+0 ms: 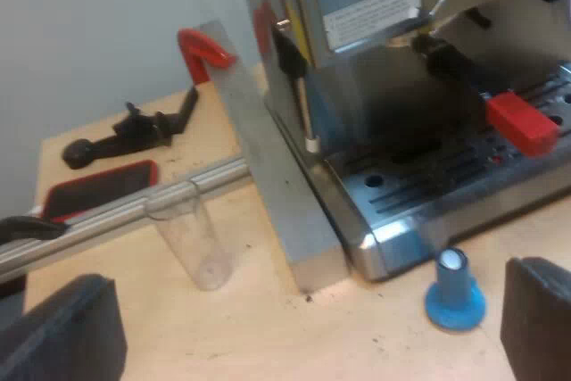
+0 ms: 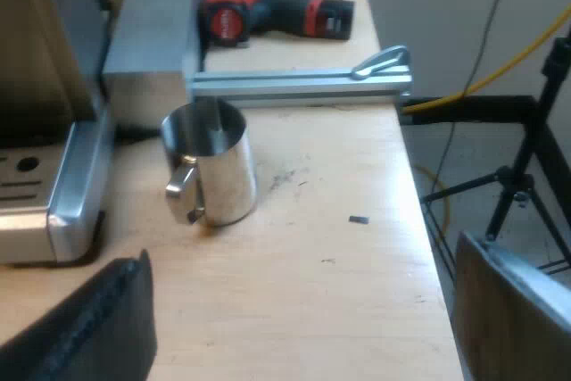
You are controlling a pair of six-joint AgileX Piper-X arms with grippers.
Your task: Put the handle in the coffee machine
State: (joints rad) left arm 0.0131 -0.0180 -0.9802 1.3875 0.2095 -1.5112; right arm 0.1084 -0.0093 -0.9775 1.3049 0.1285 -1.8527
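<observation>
My left pincer [image 1: 303,314] is spread wide, nothing in it, above the surface [image 1: 366,350] by the blue tamper [image 1: 455,294]. The holder [image 1: 457,70] is already locked into the front of the espresso machine [image 1: 375,6], red end [image 1: 522,122] poking out over the drip tray [image 1: 428,180]. My right pincer [image 2: 299,310] is splayed too, empty, metal mug [image 2: 211,171] just ahead.

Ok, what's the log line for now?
holder in machine front | left gripper open | right gripper open near mug | blue tamper on table
</observation>
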